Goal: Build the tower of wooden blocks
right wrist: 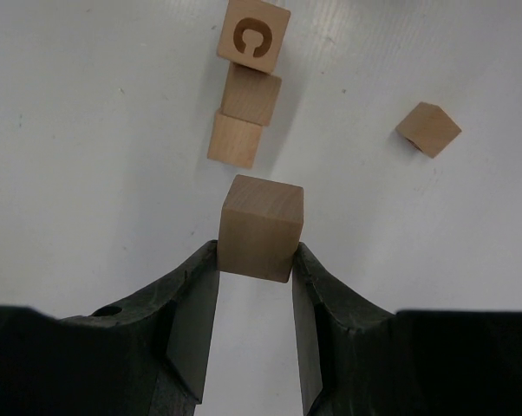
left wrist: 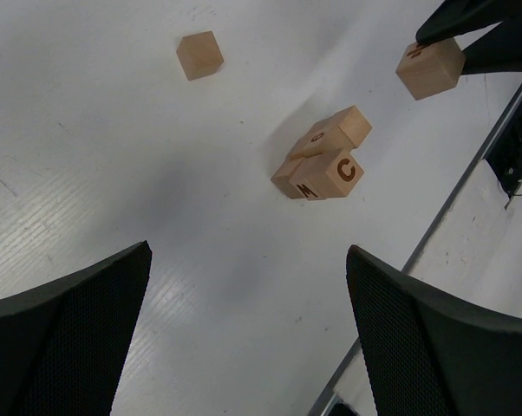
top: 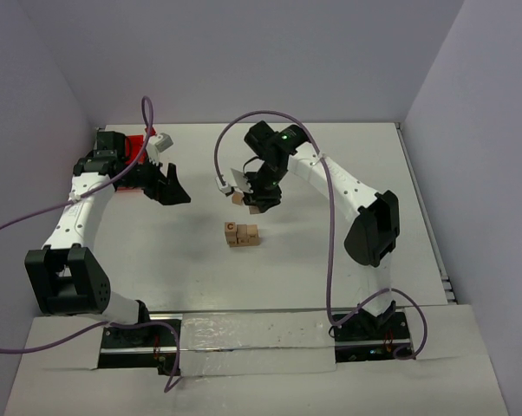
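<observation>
Closest to our lens, item one: right gripper [right wrist: 257,260], black fingers [right wrist: 196,303] clamped on two opposite sides of a plain light-tan wooden cube [right wrist: 261,225], its grain face toward us. Item two: cluster of four cubes [right wrist: 248,91], lying just beyond the held one, touching one another in a short line, the far one stacked on another and showing a dark C. From the left wrist view one of them looks tilted against its neighbours. Item three: loose cube [right wrist: 427,128], off to one side, apart from both cluster and gripper, with open surface all round it. Item four: left gripper [top: 169,188], jaws spread wide apart, hanging over the left part of the table [top: 183,260], a broad strip of white surface lying between it and the cluster. Item five: red bin [top: 140,143], at the far left corner behind the left arm. Edges: pale lavender walls close the far and left sides. A metal rail [top: 430,234] runs along the right edge, well apart from the cubes. We note open surface from the cluster across to the right arm.
</observation>
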Robot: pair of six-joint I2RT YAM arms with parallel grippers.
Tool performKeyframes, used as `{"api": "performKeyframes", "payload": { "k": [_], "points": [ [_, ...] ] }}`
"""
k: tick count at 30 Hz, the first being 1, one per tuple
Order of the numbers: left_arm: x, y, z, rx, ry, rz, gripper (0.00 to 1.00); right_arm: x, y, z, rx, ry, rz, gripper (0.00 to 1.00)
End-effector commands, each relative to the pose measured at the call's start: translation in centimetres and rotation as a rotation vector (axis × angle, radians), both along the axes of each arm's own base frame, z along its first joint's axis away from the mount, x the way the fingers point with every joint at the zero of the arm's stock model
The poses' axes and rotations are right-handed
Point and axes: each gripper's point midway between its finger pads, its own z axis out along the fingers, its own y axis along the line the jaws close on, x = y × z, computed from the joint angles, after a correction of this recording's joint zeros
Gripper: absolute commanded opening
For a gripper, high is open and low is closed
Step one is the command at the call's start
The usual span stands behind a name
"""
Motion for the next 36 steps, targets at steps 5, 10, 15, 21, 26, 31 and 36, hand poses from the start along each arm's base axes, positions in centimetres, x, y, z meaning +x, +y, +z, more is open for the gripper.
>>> {"api": "performKeyframes", "payload": {
  "k": [5, 10, 15, 21, 26, 31, 36],
  "points": [
    [0.2, -0.6, 1.6, -0.03, -0.048, -0.032, 0.99, -3.0, 1.3, -0.5, -0.053, 0.091, -0.006, 0.0],
    [0.5, -0.8, 1.5, -0.045, -0.039, -0.035, 0.99, -3.1, 2.1, -1.3, -0.059, 0.102, -0.022, 0.01],
    [0.6, -0.8, 1.4, -0.045, -0.037, -0.044, 0.99, -3.1, 2.5, -2.4, -0.072, 0.116, -0.035, 0.01],
    [0.8, -0.5, 1.3, -0.043, -0.036, -0.048, 0.99, -2.7, 2.9, -3.6, -0.078, 0.124, -0.05, 0.03],
    [0.8, -0.2, 1.3, -0.042, -0.035, -0.044, 0.99, -2.3, 3.1, -4.4, -0.089, 0.121, -0.055, 0.05],
    [0.9, 0.2, 1.1, -0.037, -0.034, -0.033, 0.99, -2.1, 3.2, -5.0, -0.102, 0.125, -0.053, 0.07],
    [1.0, 0.7, 1.1, -0.033, -0.034, -0.019, 0.99, -2.1, 3.5, -5.5, -0.108, 0.124, -0.046, 0.08]
  ]
}}
